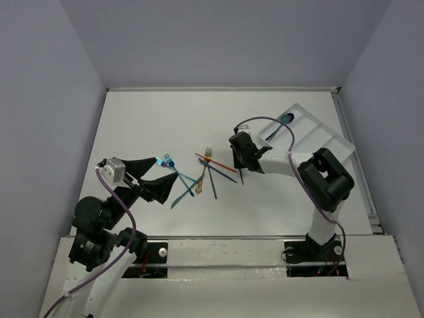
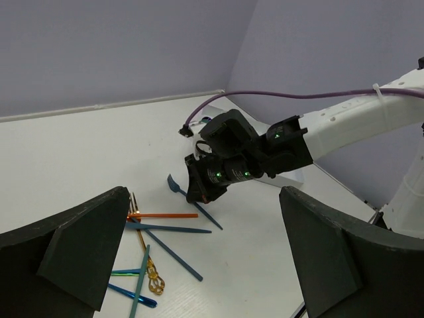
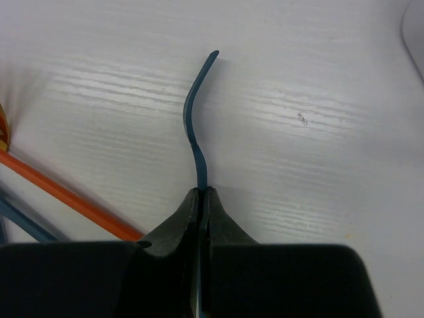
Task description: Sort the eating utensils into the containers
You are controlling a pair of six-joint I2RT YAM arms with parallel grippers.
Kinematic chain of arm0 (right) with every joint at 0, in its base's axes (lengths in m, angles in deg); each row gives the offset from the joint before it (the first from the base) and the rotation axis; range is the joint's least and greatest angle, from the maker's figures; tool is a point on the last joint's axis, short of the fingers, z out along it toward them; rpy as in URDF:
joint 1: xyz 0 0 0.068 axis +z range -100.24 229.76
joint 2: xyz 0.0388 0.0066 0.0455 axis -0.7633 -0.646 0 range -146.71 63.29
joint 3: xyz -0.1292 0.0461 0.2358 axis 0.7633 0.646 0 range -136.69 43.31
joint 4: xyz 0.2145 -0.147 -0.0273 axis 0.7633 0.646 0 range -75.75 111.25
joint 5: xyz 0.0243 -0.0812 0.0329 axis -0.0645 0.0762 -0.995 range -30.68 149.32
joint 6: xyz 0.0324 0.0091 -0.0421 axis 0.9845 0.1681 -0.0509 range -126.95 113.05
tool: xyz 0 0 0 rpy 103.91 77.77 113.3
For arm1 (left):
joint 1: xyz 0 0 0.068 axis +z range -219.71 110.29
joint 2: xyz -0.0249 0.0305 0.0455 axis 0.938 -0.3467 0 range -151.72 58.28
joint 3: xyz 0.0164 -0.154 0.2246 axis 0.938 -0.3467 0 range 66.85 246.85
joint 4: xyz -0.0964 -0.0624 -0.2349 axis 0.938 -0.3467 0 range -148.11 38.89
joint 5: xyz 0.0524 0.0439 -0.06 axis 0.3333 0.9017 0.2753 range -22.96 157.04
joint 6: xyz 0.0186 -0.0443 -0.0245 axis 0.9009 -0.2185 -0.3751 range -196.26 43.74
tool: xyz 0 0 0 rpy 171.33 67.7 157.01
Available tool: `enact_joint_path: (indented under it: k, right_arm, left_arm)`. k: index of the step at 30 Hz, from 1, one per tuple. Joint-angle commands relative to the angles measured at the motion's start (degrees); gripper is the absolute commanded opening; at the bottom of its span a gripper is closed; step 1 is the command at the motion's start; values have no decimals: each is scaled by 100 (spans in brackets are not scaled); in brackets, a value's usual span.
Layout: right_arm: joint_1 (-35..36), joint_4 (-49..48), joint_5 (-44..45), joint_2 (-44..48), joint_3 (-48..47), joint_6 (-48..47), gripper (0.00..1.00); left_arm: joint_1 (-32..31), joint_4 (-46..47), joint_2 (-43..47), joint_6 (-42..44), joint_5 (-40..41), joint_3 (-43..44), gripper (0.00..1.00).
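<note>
Nearest us, the left gripper point(image 1: 165, 170) hangs with its jaws spread wide and holding nothing, just beside the left end of the loose utensils point(image 1: 196, 179), which lie crossed in a heap mid-table between the two arms. Just right of that heap, the right gripper point(image 1: 240, 173) is pinched tight on the thin handle of a dark teal fork point(image 3: 193, 112). Farther right, the white divided tray point(image 1: 311, 129) sits by the right edge of the table point(image 1: 152, 119) with a teal spoon point(image 1: 288, 119) in a far compartment, open white surface runs left to the far edge, and pale grey walls point(image 1: 218, 40) close in around.
</note>
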Motion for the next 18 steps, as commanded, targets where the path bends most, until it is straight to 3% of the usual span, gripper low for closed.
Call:
enact_joint_path:
  k: [1, 8, 13, 18]
  right_arm:
    - [22, 92, 654, -1, -314, -134, 0]
    - [-575, -610, 945, 1317, -61, 32, 0]
    - [-1698, -1375, 883, 2407, 624, 638, 0]
    - [-2507, -1718, 1401, 3023, 1450, 1034, 0]
  left_arm:
    - [28, 283, 36, -16, -81, 1, 99]
    - [28, 283, 54, -8, -72, 10, 99]
    - [28, 283, 107, -16, -72, 10, 99]
    - [28, 283, 133, -8, -81, 10, 99]
